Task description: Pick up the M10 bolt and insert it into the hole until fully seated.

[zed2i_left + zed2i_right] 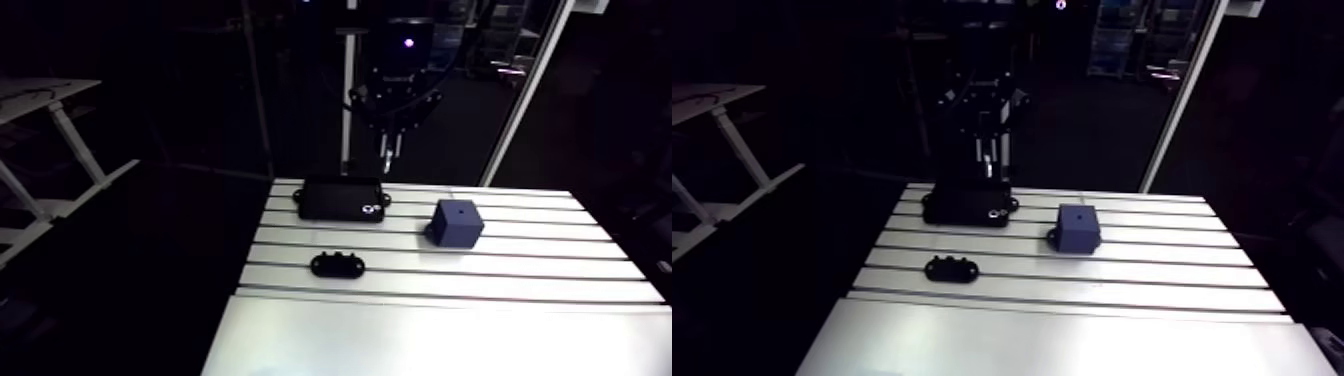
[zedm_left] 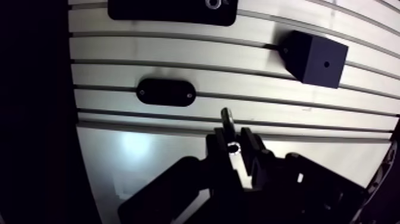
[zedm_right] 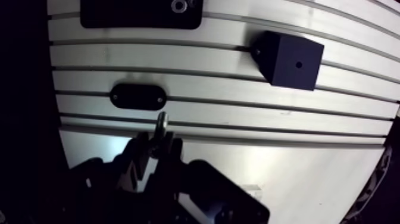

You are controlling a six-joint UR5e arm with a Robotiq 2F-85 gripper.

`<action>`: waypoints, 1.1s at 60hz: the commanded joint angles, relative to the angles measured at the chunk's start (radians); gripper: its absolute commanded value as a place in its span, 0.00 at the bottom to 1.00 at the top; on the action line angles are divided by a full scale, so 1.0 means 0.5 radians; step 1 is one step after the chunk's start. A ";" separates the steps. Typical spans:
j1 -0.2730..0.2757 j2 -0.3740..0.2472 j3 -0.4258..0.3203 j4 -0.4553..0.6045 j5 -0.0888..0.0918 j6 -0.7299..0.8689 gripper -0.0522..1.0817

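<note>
- The tool [image 2: 233,140] is clamped on the M10 bolt [image 2: 227,119], whose shank juts past the fingertips, off the worktop [image 2: 178,56].
- An oval black bracket [image 2: 166,92] lies at 10 o'clock from the tool.
- A dark cube [image 2: 315,56] with one small hole sits at 2 o'clock.

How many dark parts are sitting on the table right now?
3. A flat black plate at the far edge of the table; a dark cube with a hole on top, beside it; a small oval piece nearer the camera. None seems hidden.
</note>
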State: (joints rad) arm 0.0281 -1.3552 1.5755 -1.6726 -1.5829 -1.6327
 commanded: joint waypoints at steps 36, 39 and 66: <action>-0.347 0.310 -0.441 0.291 0.004 -0.189 1.00; -0.356 0.310 -0.435 0.289 0.005 -0.191 1.00; -0.380 0.304 -0.391 0.268 -0.002 -0.264 1.00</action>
State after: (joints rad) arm -0.1519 -1.2021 1.3642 -1.5316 -1.5824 -1.7434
